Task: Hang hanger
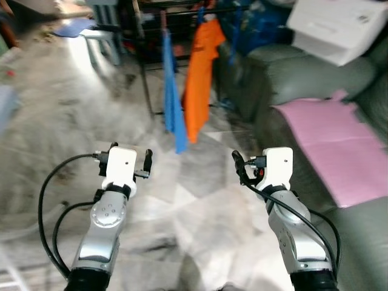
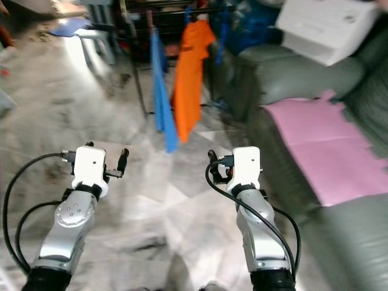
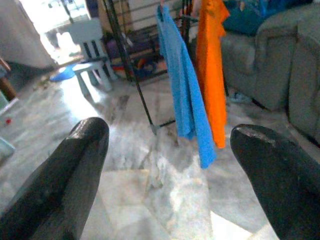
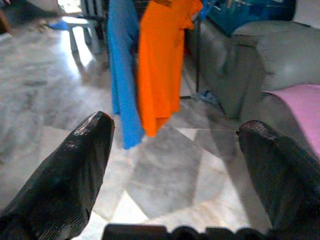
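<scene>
Left gripper (image 1: pixel 147 162): you've got it raised at lower left of the head view, fingers spread wide in its wrist view, nothing between them.
Right gripper (image 1: pixel 237 165): up at lower centre-right, fingers also well apart and empty.
Hanger: you can't pick out a loose one anywhere; neither gripper carries one, so you can't tell where the piece to hang is.
Rack (image 1: pixel 145 79): dark frame at upper centre, its top bar running left to right across the frame.
Hanging already: blue cloth (image 1: pixel 174 103) and, just beside it on the right, orange shirt (image 1: pixel 202 73), both dropping straight down.
Bearing: rack lies straight ahead and well apart from both grippers, roughly midway between them.
Nearer arm: by my read, too close to call.
Sofa (image 1: pixel 315 85): grey, along the right edge, pink sheet (image 1: pixel 333 142) on its seat.
</scene>
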{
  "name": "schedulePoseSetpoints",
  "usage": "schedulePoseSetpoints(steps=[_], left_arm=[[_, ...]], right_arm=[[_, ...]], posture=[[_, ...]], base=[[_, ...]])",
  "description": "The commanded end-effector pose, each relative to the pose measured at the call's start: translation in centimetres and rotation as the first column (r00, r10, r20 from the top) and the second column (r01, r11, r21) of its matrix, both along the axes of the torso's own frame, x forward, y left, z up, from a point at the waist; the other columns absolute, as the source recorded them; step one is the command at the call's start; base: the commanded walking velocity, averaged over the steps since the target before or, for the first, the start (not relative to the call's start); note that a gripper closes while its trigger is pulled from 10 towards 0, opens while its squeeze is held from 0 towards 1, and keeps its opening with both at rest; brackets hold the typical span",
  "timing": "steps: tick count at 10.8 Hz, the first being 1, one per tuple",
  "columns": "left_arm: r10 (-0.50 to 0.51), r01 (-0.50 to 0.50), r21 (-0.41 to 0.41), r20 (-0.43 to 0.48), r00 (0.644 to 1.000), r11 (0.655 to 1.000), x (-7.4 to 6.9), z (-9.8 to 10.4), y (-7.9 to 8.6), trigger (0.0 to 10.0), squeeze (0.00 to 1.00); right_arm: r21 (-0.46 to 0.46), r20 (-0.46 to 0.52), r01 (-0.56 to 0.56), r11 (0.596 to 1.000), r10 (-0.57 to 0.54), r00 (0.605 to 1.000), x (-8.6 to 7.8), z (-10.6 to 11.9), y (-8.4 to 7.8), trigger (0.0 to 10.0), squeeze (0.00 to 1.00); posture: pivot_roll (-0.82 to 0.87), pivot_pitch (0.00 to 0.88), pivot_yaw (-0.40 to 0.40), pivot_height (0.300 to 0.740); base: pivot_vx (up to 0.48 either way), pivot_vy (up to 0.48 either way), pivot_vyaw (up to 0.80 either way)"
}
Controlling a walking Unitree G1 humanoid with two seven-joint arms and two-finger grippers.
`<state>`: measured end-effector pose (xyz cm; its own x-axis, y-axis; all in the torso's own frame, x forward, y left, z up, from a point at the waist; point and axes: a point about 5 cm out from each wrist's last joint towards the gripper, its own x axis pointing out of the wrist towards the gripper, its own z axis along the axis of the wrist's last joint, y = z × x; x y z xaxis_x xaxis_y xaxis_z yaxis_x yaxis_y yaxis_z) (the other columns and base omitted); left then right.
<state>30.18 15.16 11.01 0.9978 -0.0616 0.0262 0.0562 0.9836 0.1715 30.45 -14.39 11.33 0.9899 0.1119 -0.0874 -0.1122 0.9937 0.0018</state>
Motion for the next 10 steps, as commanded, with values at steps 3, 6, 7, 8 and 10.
schedulePoseSetpoints(steps=[3,6,7,8,10], left_arm=[[-0.052,0.053,-0.062,0.015,0.999,0.997,0.0,-0.1,-0.4,10.0,0.0],[-0.056,0.06,-0.096,0.036,0.998,0.994,0.4,-0.1,-1.0,10.0,0.0],[-0.051,0.055,-0.113,0.042,0.998,0.992,0.5,0.0,-1.2,10.0,0.0],[-0.049,0.054,-0.115,0.043,0.998,0.992,0.5,0.0,-1.3,10.0,0.0],[-0.05,0.055,-0.119,0.041,0.998,0.991,0.5,-0.3,-1.4,10.0,0.0]], right_arm=[[0.009,0.006,0.018,1.0,-0.018,1.0,0.0,-0.5,-0.1,10.0,0.0],[0.001,0.008,-0.012,1.0,0.012,1.0,0.1,-0.7,0.3,10.0,0.0],[0.001,0.014,-0.03,1.0,0.03,0.999,0.2,-0.7,0.6,10.0,0.0],[-0.003,0.017,-0.031,1.0,0.031,0.999,0.3,-0.7,0.7,10.0,0.0],[-0.004,0.024,-0.027,1.0,0.027,0.999,0.7,-0.6,0.8,10.0,0.0]], posture=[[-0.04,0.033,0.025,0.74],[-0.03,0.0,0.008,0.74],[-0.03,0.0,0.005,0.74],[-0.04,0.0,0.005,0.74],[-0.03,0.0,-0.003,0.74]], base=[[0.102,0.0,0.0],[0.372,0.0,0.0],[0.416,0.0,0.0],[0.42,0.0,0.0],[0.42,0.0,0.0]])
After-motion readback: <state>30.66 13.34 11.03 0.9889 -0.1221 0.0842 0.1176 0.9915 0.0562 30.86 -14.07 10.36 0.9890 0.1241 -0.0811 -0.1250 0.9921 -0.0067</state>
